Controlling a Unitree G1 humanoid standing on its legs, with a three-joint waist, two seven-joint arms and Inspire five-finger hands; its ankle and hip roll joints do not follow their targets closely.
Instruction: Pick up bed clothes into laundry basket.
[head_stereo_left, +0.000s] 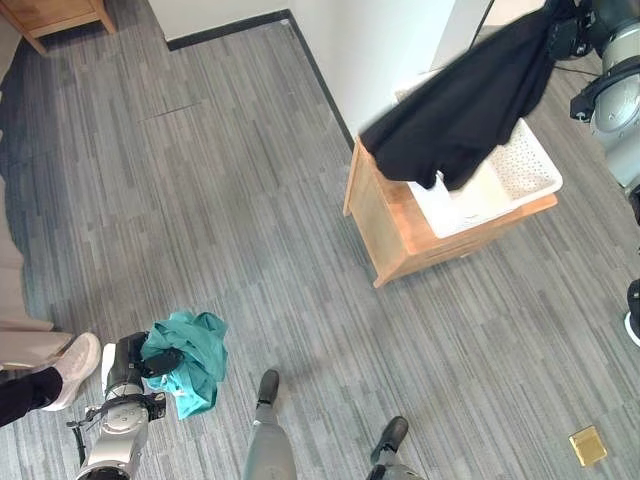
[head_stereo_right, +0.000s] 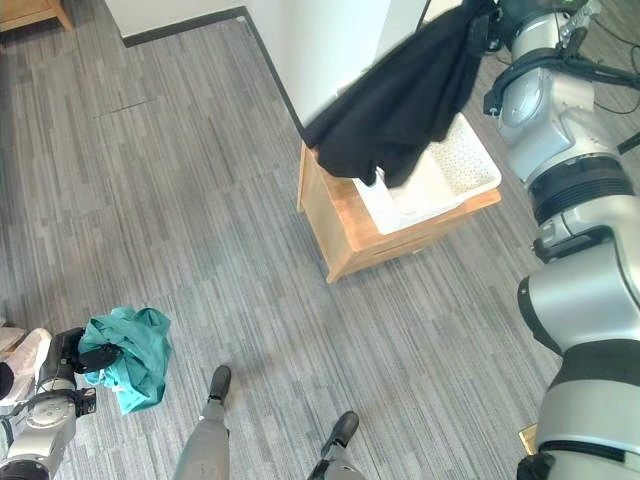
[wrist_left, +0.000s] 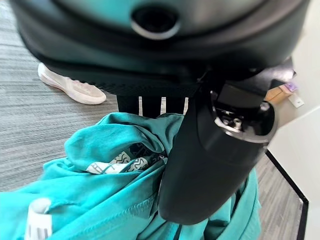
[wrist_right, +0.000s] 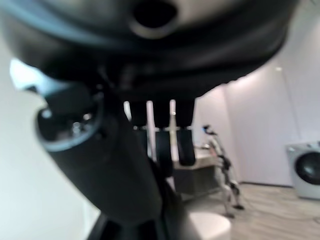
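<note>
Black garment hung from the right hand, raised high at the upper right of the head views, and draped down over the far left part of the white laundry basket. That basket had perforated walls and sat on a low wooden stand, the worktop here, which stood against a white wall corner. The right hand's fingers were curled, with dark cloth below them, clenched on the black garment.

Teal garment was bunched in the left hand, low at the lower left, above the floor. In the left wrist view the thumb pressed into the teal folds, grasping them; a patterned white patch showed among the folds.

The floor was grey striped plank, with a dark skirting along the wall. A small yellow square lay on it at the lower right. A person's pale shoe stood at the left edge, just beside the left hand. A wooden furniture leg was cut off at the upper left. The basket's interior was partly hidden by the black garment.
</note>
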